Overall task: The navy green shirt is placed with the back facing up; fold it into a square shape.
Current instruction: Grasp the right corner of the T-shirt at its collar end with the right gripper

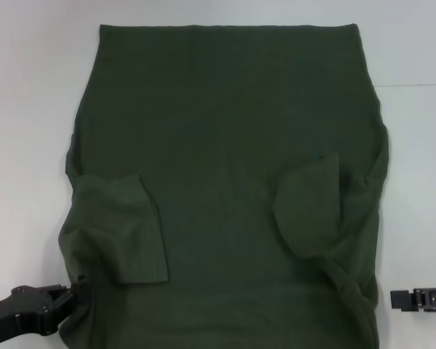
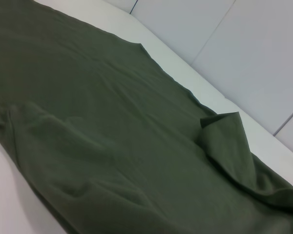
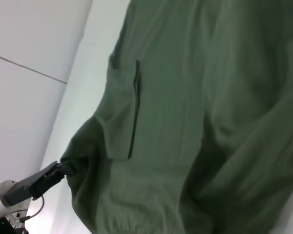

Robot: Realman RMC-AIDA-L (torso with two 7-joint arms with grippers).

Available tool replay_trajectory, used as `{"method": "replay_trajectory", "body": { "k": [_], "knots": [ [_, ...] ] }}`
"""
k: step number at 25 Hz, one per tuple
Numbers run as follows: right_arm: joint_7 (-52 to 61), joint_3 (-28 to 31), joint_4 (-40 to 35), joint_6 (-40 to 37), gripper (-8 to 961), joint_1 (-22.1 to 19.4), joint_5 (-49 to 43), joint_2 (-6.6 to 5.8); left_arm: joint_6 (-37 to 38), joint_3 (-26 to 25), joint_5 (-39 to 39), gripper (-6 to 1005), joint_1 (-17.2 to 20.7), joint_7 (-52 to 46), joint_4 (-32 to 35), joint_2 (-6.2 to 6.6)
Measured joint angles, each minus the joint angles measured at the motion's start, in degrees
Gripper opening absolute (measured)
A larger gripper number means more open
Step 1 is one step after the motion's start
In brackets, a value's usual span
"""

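Navy green shirt [image 1: 232,145] lies spread back-up over the white table [image 1: 29,109], its hem along the far edge and its collar end toward the near edge, reaching almost across the middle of the surface.

At the near left corner of the cloth, the left gripper [image 1: 67,297] touches the shirt's edge just below the left sleeve [image 1: 120,229], which is already folded in over the body. From the right wrist view its tip looks buried in the bunched fabric there, and the claw is pinching cloth.

Across the body, the right sleeve [image 1: 309,211] is also turned inward, though it sits crumpled with a loose ridge running down toward the near edge.

Beyond that, the right gripper [image 1: 394,299] hangs off the shirt's right edge, apart from the fabric; its claw state cannot be told.

The risk as I judge it: if only the left side gets lifted, the soft cloth will likely drag askew and the rumpled right sleeve may spill open, spoiling a square fold.
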Motion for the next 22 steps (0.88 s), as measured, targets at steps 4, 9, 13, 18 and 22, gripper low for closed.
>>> {"method": "replay_trajectory", "body": {
  "k": [4,9,13,18,22],
  "knots": [
    [0.22,-0.43,2.09,1.64,736,0.90,-0.87,0.11,0.00,0.05,0.01,1,-0.03,0.03,0.06,0.02],
    [0.40,-0.51,3.64,3.32,736,2.32,-2.15,0.57,-0.31,0.00,0.05,1,-0.04,0.43,0.01,0.00],
    [1.09,-0.66,4.29,4.18,736,3.44,-3.25,0.96,-0.71,-0.01,0.10,1,-0.04,0.50,-0.08,-0.02],
    [1.43,-0.67,4.81,4.77,735,4.08,-3.65,1.15,-0.72,-0.01,0.09,1,-0.01,0.53,-0.09,0.00],
    [1.76,-0.64,5.00,4.81,735,3.85,-3.68,1.15,-0.72,-0.01,0.07,0,-0.03,0.53,-0.09,0.00]
  ]
}}
